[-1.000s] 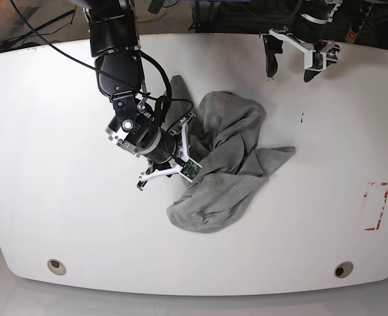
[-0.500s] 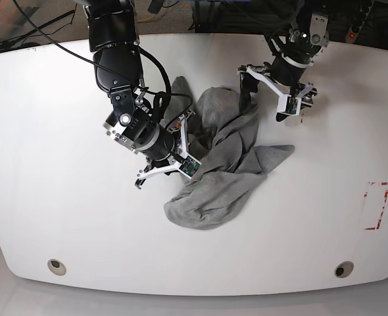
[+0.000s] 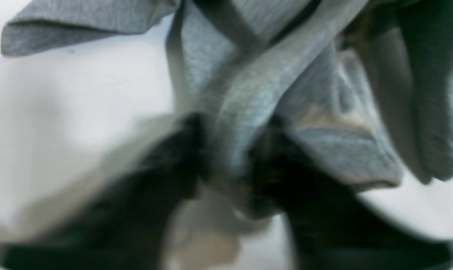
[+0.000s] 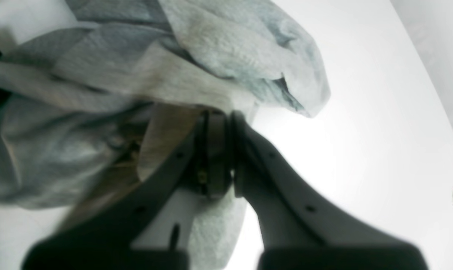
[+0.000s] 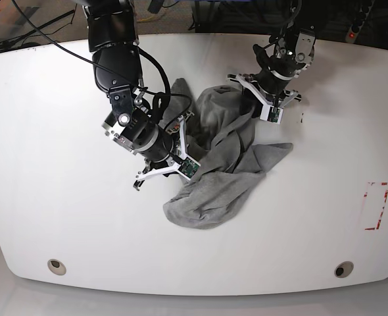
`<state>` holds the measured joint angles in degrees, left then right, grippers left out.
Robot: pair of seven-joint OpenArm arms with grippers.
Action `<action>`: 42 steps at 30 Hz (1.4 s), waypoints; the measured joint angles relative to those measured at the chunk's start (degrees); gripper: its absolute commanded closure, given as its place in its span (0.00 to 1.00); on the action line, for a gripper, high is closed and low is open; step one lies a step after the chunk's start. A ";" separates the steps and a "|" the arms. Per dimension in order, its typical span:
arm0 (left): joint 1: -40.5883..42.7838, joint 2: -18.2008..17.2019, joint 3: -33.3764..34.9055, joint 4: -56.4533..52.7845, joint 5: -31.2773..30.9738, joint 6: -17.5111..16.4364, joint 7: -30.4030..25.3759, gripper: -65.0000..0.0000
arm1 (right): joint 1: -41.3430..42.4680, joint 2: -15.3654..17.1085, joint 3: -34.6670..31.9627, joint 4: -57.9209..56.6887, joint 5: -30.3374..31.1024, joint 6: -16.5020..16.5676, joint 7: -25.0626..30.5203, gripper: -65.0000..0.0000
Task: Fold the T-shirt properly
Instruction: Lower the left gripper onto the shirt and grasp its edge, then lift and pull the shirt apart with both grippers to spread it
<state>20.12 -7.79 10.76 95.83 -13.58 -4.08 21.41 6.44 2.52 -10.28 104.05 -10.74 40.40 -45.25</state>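
Note:
The heather-grey T-shirt [image 5: 223,178] lies crumpled in the middle of the white table [image 5: 62,197]. My right gripper [image 5: 189,146], on the base view's left, is shut on a fold at the shirt's left side. In the right wrist view its fingertips [image 4: 219,123] pinch grey cloth [image 4: 99,86]. My left gripper [image 5: 252,104] is down on the shirt's upper right part. The left wrist view is blurred, but a band of cloth [image 3: 249,86] runs between the two dark fingers [image 3: 166,176], which are closing on it. No lettering or tag shows.
A red marked rectangle [image 5: 376,206] is on the table at the right. Two round holes [image 5: 56,266] [image 5: 343,269] sit near the front edge. Black cables [image 5: 43,39] hang over the back left.
My left arm came down from the back right onto the shirt's upper right and is closing on a fold. The right gripper kept its hold, and the cloth shifted a little to the left.

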 measured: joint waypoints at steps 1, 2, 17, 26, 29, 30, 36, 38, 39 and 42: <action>-0.22 -0.02 -0.02 -0.42 -0.04 -0.02 0.02 0.98 | 0.24 0.00 0.07 -0.02 0.00 0.04 -0.02 1.00; -0.50 0.00 -0.17 -0.76 0.00 0.02 0.39 0.98 | 0.59 0.02 0.11 -0.02 0.00 0.09 0.00 1.00; -3.58 -4.59 -7.58 10.43 -0.24 -0.31 9.44 0.99 | 9.94 -0.04 4.59 -0.31 0.24 0.20 0.04 1.00; -10.27 -9.51 -15.26 17.35 -1.38 -2.32 14.91 0.99 | 20.41 0.66 4.57 -4.26 0.68 0.57 -3.50 1.00; -13.20 -10.45 -18.29 18.18 -1.68 -5.25 17.77 0.99 | 24.02 0.68 4.59 -5.49 1.09 0.66 -3.63 1.00; -14.08 -10.69 -19.28 18.29 -1.66 -5.53 18.34 0.99 | 25.05 0.52 4.57 -5.70 1.16 0.61 -3.43 1.00; -22.10 -12.13 -26.53 18.64 -2.69 -12.68 25.62 0.99 | 31.06 0.98 4.20 -6.73 3.43 1.38 -2.73 1.00; -25.57 -12.59 -28.52 18.73 -3.28 -14.75 28.89 0.99 | 32.63 0.98 4.20 -6.69 3.48 1.46 -3.32 1.00; -27.45 -13.09 -29.29 18.80 -3.50 -16.41 30.25 0.99 | 33.42 0.96 4.17 -6.60 3.52 1.55 -4.24 1.00; -31.74 -13.81 -30.97 18.97 -3.65 -20.13 35.23 0.99 | 34.82 1.03 4.11 -6.10 2.86 1.22 -7.58 1.00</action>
<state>-11.62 -21.61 -20.21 114.80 -17.23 -24.21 56.64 41.25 3.55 -6.17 97.95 -7.88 41.63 -52.84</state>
